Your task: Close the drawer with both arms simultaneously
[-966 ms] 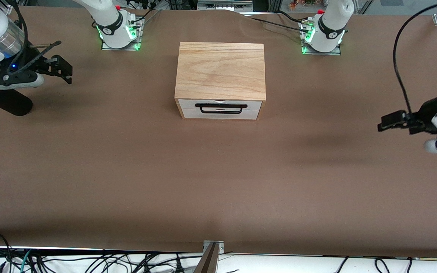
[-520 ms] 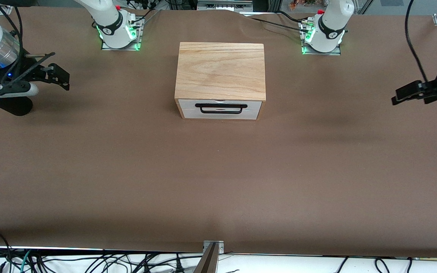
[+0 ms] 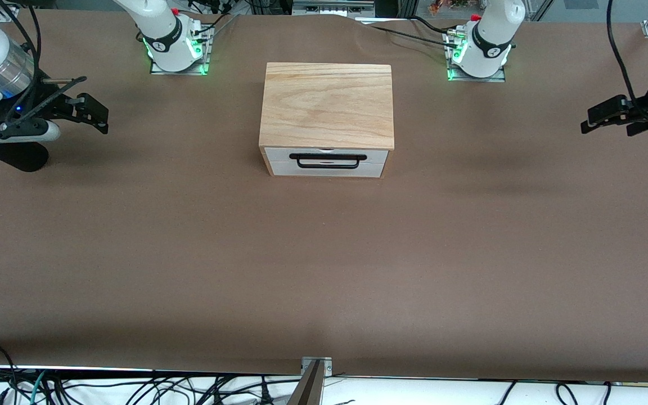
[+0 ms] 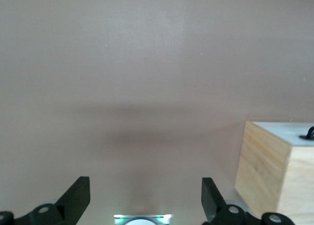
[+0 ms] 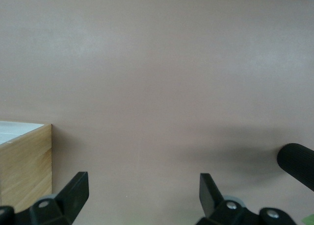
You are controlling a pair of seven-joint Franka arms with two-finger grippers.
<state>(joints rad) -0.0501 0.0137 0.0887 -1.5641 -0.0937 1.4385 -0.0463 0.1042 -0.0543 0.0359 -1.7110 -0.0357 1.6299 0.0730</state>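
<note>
The light oak box (image 3: 327, 107) stands mid-table between the two arm bases. Its drawer (image 3: 327, 155), with a white front panel and a black bar handle (image 3: 331, 161), sits pushed in, flush with the box front. My right gripper (image 3: 98, 117) is open and empty over bare table at the right arm's end, well apart from the box. My left gripper (image 3: 593, 119) is open and empty over bare table at the left arm's end. The left wrist view shows its open gripper (image 4: 145, 195) and a box side (image 4: 265, 168). The right wrist view shows its open gripper (image 5: 143, 193) and a box corner (image 5: 24, 166).
The brown table (image 3: 324, 270) stretches wide toward the front camera. The arm bases (image 3: 175, 48) (image 3: 478, 53) stand at the back with green lights. A black cylinder (image 3: 12, 154) hangs under the right wrist and also shows in the right wrist view (image 5: 297, 163). Cables lie along the front edge.
My left gripper has moved away from the front camera, toward the base side, at the left arm's end of the table. My right gripper has barely shifted. The drawer has not moved.
</note>
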